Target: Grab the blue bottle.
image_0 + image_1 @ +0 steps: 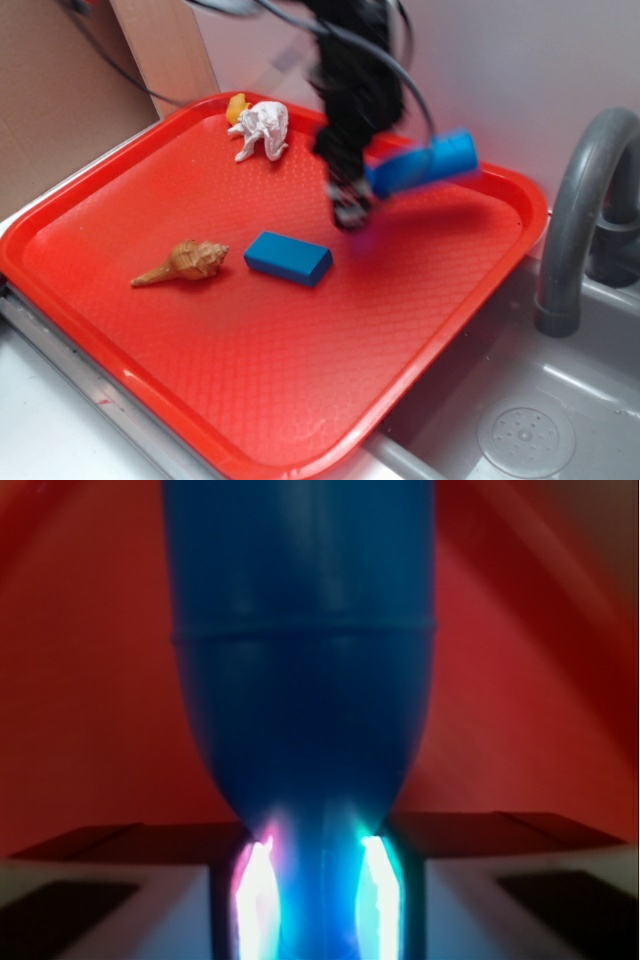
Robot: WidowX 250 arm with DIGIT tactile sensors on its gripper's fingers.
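The gripper (318,900) clamps the unlabelled blue bottle (425,163) by its neck

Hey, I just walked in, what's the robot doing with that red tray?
The gripper has its fingers shut on the neck of the blue bottle, holding it roughly sideways above the red tray. The picture is motion-blurred there. Lying on the tray are a blue block, a seashell and a white crumpled object.
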